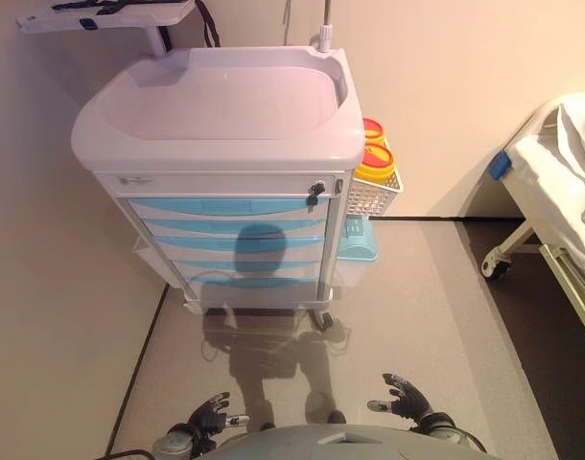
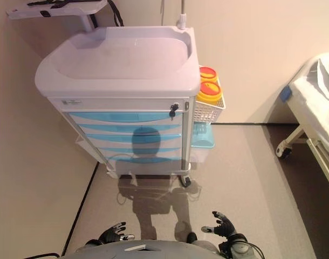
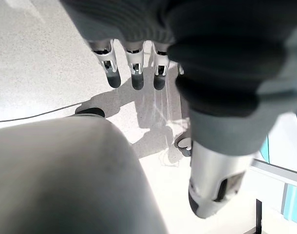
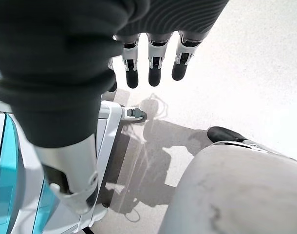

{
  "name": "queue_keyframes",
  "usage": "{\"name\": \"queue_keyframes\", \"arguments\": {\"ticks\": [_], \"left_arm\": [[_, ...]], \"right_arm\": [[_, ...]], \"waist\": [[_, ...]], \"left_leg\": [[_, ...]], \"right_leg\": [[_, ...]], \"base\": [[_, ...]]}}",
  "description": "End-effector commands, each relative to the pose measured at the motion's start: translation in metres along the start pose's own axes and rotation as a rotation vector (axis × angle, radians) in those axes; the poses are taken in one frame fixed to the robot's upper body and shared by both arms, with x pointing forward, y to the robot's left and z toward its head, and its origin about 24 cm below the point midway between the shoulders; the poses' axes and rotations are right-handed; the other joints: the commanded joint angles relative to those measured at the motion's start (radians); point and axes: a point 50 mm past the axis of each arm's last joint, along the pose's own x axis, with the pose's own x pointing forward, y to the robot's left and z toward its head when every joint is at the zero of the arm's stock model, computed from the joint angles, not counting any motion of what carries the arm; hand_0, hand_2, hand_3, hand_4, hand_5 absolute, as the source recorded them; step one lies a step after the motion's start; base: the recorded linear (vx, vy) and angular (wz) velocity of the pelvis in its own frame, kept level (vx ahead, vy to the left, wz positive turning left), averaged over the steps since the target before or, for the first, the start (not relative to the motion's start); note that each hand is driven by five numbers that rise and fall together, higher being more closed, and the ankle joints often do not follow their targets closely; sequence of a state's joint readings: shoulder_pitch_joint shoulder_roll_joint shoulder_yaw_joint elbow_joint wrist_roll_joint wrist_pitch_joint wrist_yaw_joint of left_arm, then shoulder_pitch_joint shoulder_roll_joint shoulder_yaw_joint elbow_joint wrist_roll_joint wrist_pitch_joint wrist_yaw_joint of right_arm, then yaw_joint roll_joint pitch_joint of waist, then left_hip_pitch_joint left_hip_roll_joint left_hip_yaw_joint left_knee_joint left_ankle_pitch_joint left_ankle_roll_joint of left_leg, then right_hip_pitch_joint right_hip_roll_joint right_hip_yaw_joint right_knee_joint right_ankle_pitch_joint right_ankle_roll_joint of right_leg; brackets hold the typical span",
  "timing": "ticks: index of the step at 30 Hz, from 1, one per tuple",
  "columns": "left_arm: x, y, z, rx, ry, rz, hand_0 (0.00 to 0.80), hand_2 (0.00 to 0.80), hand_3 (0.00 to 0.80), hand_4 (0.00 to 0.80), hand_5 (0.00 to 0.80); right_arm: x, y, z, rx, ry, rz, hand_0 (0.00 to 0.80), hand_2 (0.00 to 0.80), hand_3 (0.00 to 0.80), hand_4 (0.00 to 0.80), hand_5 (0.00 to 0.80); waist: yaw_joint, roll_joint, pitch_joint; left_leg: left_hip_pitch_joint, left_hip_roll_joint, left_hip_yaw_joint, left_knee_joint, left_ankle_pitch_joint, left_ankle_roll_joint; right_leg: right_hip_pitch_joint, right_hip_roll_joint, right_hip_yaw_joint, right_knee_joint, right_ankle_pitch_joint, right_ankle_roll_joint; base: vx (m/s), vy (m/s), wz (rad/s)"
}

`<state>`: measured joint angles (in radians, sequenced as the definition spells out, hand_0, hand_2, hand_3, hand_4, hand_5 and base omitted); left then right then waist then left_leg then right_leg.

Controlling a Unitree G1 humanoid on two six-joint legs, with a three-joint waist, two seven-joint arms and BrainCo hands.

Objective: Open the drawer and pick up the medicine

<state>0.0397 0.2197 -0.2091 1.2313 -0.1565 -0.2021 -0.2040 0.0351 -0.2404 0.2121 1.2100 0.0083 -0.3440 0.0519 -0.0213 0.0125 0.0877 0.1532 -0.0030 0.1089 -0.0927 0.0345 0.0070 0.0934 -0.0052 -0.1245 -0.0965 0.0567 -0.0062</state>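
Open floor (image 1: 408, 316) between hands and cart (image 1: 225, 144); drawer fronts (image 1: 230, 240) unblocked. Side basket (image 1: 374, 192) with yellow containers (image 1: 374, 163) crowds cart's right; bed (image 1: 561, 192) further right.

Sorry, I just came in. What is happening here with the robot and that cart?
The robot stands in front of a medical cart with blue drawers, all shut. Its left hand and right hand hang low at its sides, fingers relaxed and open, holding nothing and well short of the cart. No medicine is visible. Two containers with red and yellow lids sit in a white basket on the cart's side, and a bed stands to the right.
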Motion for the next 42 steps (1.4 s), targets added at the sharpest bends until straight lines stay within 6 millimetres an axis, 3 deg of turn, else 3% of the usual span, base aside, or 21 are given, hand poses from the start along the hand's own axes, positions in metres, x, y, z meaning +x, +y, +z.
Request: {"name": "queue_keyframes", "arguments": {"ticks": [1, 19, 26, 31, 34, 35, 42], "left_arm": [[0.006, -0.001, 0.018, 0.015, -0.055, -0.014, 0.000, 0.000, 0.000, 0.000, 0.000], [0.003, 0.005, 0.006, -0.053, -0.013, 0.054, 0.000, 0.000, 0.000, 0.000, 0.000], [0.003, 0.015, 0.016, -0.165, -0.060, 0.118, 0.000, 0.000, 0.000, 0.000, 0.000], [0.007, 0.023, 0.044, -0.221, -0.160, 0.136, 0.000, 0.000, 0.000, 0.000, 0.000], [0.007, 0.024, 0.050, -0.236, -0.180, 0.142, 0.000, 0.000, 0.000, 0.000, 0.000], [0.008, 0.029, 0.070, -0.308, -0.268, 0.158, 0.000, 0.000, 0.000, 0.000, 0.000], [0.003, 0.028, 0.145, -0.520, -0.622, 0.079, 0.000, 0.000, 0.000, 0.000, 0.000]], "right_arm": [[0.010, 0.002, 0.025, -0.049, -0.076, 0.025, 0.000, 0.000, 0.000, 0.000, 0.000], [0.008, 0.005, 0.016, -0.022, -0.051, 0.019, 0.000, 0.000, 0.000, 0.000, 0.000], [0.007, 0.001, 0.017, -0.031, -0.057, 0.016, 0.000, 0.000, 0.000, 0.000, 0.000], [0.013, -0.007, 0.037, -0.042, -0.121, 0.004, 0.000, 0.000, 0.000, 0.000, 0.000], [0.014, -0.007, 0.040, -0.044, -0.131, 0.004, 0.000, 0.000, 0.000, 0.000, 0.000], [0.016, -0.009, 0.051, -0.048, -0.164, 0.003, 0.000, 0.000, 0.000, 0.000, 0.000], [0.021, -0.012, 0.074, -0.078, -0.227, -0.016, 0.000, 0.000, 0.000, 0.000, 0.000]], "waist": [[0.011, -0.027, 0.018], [0.010, -0.034, 0.030], [-0.002, -0.033, 0.065], [-0.011, -0.030, 0.133], [-0.012, -0.030, 0.145], [-0.019, -0.034, 0.192], [-0.032, -0.065, 0.279]], "left_leg": [[0.004, -0.054, -0.014, 0.005, -0.096, 0.016], [0.004, -0.060, -0.022, 0.016, -0.102, 0.026], [-0.033, -0.073, -0.026, 0.083, -0.128, 0.048], [-0.122, -0.078, -0.022, 0.165, -0.142, 0.064], [-0.136, -0.079, -0.021, 0.173, -0.142, 0.065], [-0.183, -0.082, -0.005, 0.211, -0.145, 0.068], [-0.345, -0.081, 0.030, 0.397, -0.195, 0.081]], "right_leg": [[0.033, -0.026, -0.028, 0.023, -0.043, 0.089], [0.023, -0.023, -0.012, 0.058, -0.061, 0.084], [-0.022, -0.027, 0.020, 0.127, -0.084, 0.072], [-0.129, -0.033, 0.039, 0.215, -0.092, 0.062], [-0.149, -0.034, 0.042, 0.227, -0.091, 0.062], [-0.192, -0.039, 0.062, 0.248, -0.086, 0.065], [-0.326, -0.063, 0.100, 0.327, -0.074, 0.059]], "base": [[0.000, 0.000, 0.00], [0.050, 0.006, 0.00], [0.080, 0.040, -0.03], [-0.038, 0.056, -0.17], [-0.046, 0.031, -0.06], [-0.085, 0.055, -0.03], [-0.070, 0.045, -0.16]]}}
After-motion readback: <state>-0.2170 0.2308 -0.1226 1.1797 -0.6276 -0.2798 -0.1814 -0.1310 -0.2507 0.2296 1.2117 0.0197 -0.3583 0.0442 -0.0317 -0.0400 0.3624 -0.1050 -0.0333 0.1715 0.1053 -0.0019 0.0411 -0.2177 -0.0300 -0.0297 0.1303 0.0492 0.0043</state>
